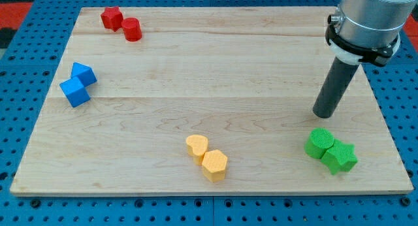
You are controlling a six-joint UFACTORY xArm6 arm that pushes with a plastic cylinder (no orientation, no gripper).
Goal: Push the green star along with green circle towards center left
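Observation:
The green circle [319, 142] and the green star [340, 157] sit touching each other near the board's bottom right corner, the star to the lower right of the circle. My tip [323, 113] rests on the board just above the green circle, a short gap away from it and not touching it. The dark rod rises from the tip towards the view's top right into the arm's silver body.
A red star [112, 17] and a red cylinder [132, 29] sit at the top left. Two blue blocks [78, 84] sit at the left edge. A yellow heart [196, 147] and a yellow hexagon [215, 165] sit at the bottom centre. The wooden board [209, 69] lies on a blue pegboard.

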